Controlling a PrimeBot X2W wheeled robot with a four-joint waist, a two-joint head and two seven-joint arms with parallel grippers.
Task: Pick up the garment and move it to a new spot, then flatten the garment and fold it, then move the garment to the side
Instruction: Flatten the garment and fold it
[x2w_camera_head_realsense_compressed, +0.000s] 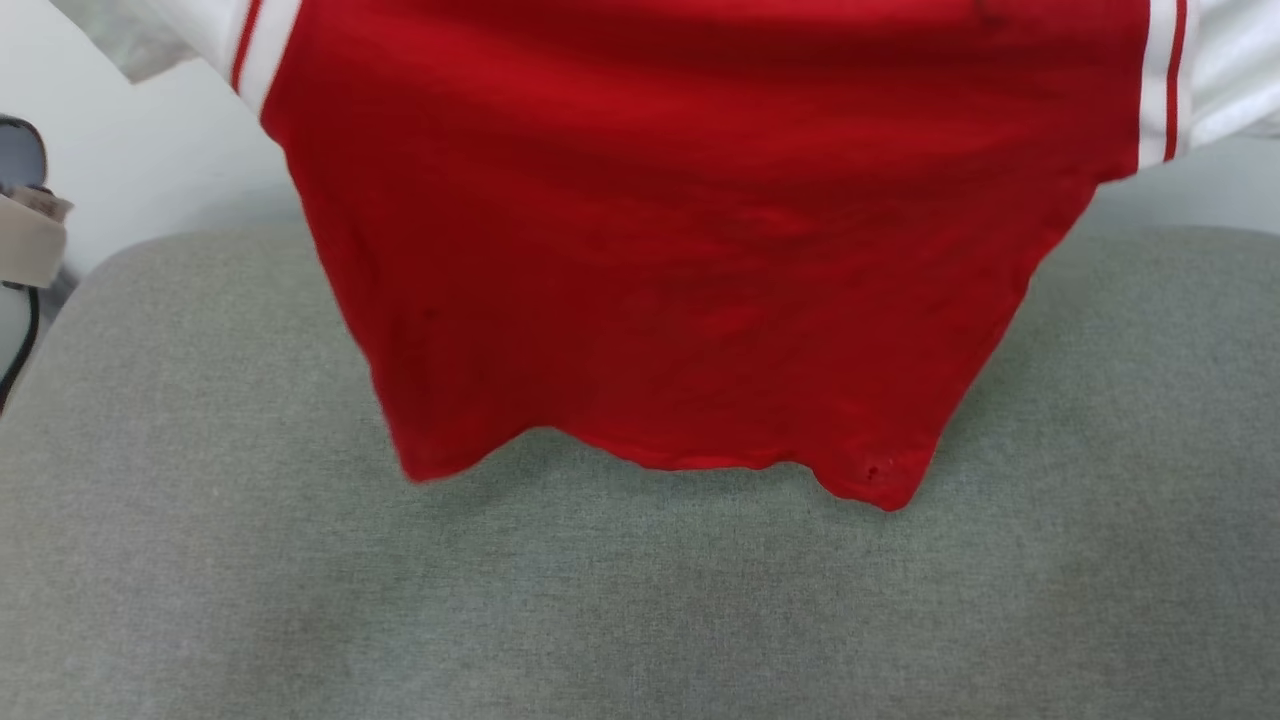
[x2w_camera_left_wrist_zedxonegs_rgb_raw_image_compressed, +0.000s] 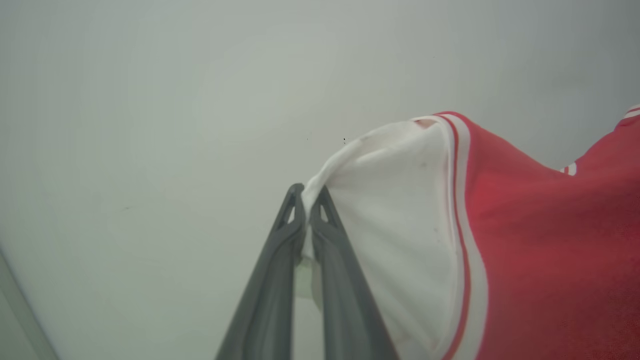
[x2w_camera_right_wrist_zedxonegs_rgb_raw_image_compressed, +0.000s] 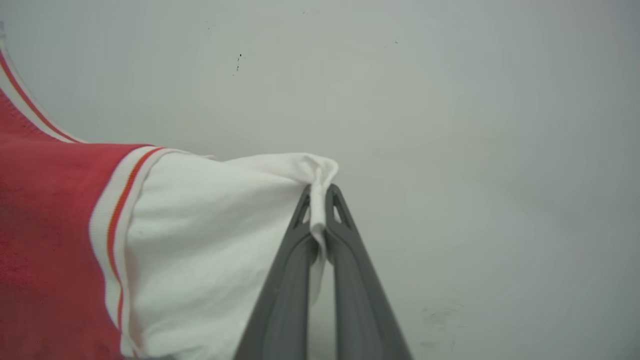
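- Hanging spread in the air, the garment (x2w_camera_head_realsense_compressed: 680, 250) has its hem lowest, over the grey cushion (x2w_camera_head_realsense_compressed: 640, 620).
- Left gripper (x2w_camera_left_wrist_zedxonegs_rgb_raw_image_compressed: 306, 192) pinches one sleeve (x2w_camera_left_wrist_zedxonegs_rgb_raw_image_compressed: 395, 210).
- Right gripper (x2w_camera_right_wrist_zedxonegs_rgb_raw_image_compressed: 318, 192) pinches the other, so the garment lies between them, equally near both.

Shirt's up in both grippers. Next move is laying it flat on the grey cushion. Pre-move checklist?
1. Left gripper shut on the garment, at the white sleeve edge: ok.
2. Right gripper shut on the other white sleeve: ok.
3. Bite depth: both pinch only a thin fold of sleeve edge; whether it would hold under a tug: cannot tell.
4. Red body spread wide between the grips, no twist: ok.
5. Hem level: not ok, the corners hang lower than the middle.
6. Hem off the cushion: cannot tell from the head view.
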